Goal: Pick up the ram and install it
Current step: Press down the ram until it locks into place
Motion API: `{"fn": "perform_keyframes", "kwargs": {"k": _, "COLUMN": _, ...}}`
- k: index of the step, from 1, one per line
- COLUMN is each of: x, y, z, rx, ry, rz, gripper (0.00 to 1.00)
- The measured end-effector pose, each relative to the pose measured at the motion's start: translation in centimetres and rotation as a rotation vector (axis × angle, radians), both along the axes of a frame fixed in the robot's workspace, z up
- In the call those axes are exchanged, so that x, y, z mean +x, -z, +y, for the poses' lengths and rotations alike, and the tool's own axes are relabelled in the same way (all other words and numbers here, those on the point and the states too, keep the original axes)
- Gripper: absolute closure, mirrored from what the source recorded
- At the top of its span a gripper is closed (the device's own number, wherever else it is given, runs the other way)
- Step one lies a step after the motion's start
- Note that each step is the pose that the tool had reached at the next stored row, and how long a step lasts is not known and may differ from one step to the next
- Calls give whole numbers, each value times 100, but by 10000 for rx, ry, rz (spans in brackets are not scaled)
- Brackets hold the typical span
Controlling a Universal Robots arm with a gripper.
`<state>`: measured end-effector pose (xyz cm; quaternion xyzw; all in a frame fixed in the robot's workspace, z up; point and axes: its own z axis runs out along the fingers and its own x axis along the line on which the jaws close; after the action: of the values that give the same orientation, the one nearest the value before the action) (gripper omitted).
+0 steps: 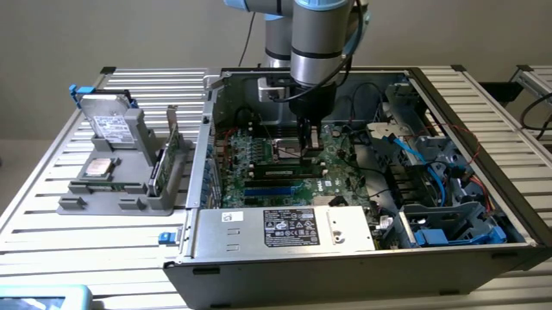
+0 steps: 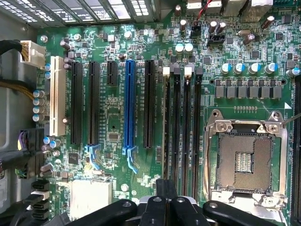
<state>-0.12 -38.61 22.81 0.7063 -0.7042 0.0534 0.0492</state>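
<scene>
Exterior view, arm: I see the grey Universal Robots arm [image 1: 315, 45] reaching straight down into the open black computer case [image 1: 362, 258] on the slatted metal table [image 1: 52, 213].
Exterior view, gripper: the black gripper [image 1: 308, 141] hangs low over the green motherboard [image 1: 285, 174], its jaws drawn narrow together.
Exterior view, ram: a thin dark-green stick, the ram [image 1: 278, 172], lies lengthwise in the memory slots just below the gripper, towards the power supply; I cannot tell if it is fully seated or if the gripper touches it.
Exterior view, surroundings: a silver power supply box [image 1: 285, 227] with a black label sits at the near edge of the case; a grey holder [image 1: 116, 194] with a hard drive [image 1: 108, 123] stands well apart on the exterior view's left.
Wrist view, gripper: I see the black fingers [image 2: 165, 207] pressed close together, over the dark memory slots [image 2: 181, 127].
Wrist view, board: a long blue slot [image 2: 130, 103], a white slot [image 2: 57, 94] and the open metal processor socket [image 2: 245, 155] lie beside them.
</scene>
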Motion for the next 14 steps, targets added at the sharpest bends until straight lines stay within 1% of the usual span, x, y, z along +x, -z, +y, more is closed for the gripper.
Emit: {"fn": "perform_keyframes", "kwargs": {"k": 14, "x": -1, "y": 37, "z": 0, "rx": -3, "ry": 2, "rz": 1, "gripper": 89}}
